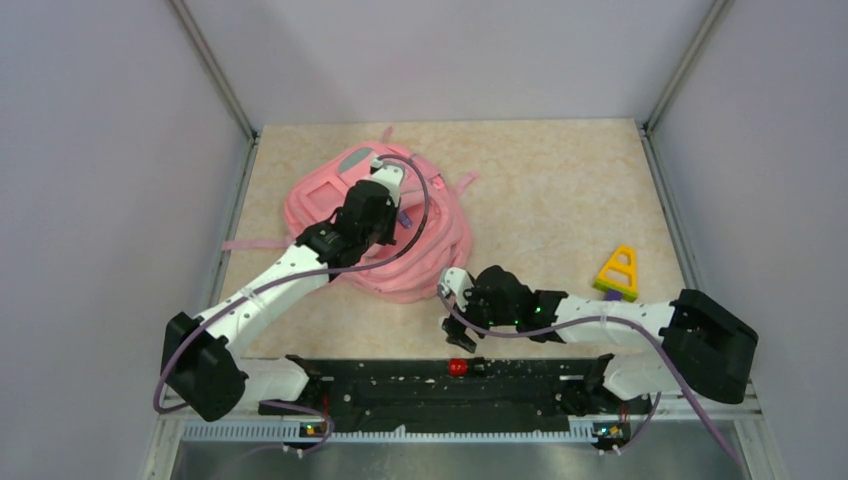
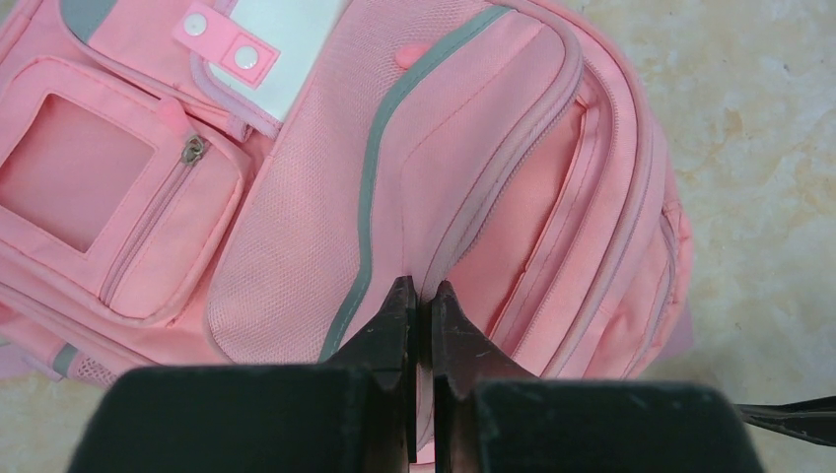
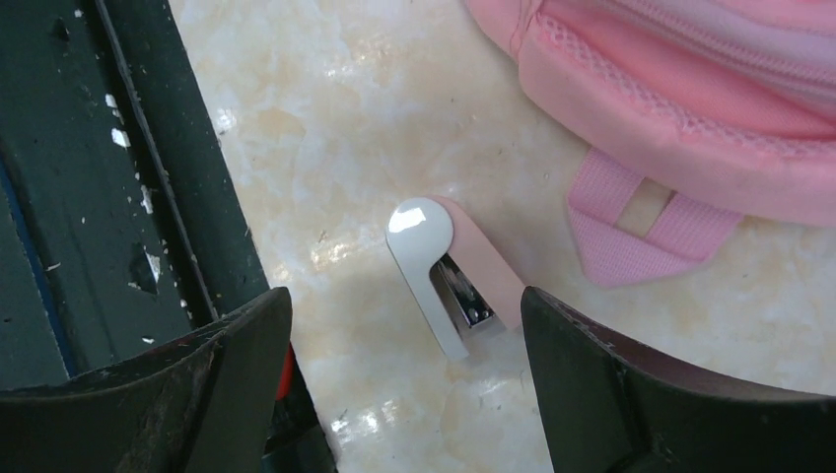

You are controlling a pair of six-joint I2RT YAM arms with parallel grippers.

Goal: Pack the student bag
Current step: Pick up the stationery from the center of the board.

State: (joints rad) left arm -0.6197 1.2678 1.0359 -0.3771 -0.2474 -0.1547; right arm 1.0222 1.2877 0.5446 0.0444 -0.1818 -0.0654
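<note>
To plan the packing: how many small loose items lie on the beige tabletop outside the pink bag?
2. A yellow triangular toy lies far right; a pink-and-white item lies under the open right tool, near the bag. Arms or bag may hide others.

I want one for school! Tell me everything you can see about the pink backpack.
The backpack is soft pink cloth with grey trim, a white patch with two snaps, a small zipped front pocket and webbing straps. It lies flat, front up, on the far left of the beige table. The left pincer, shut, holds up the zipper edge of the bag's open compartment.
</note>
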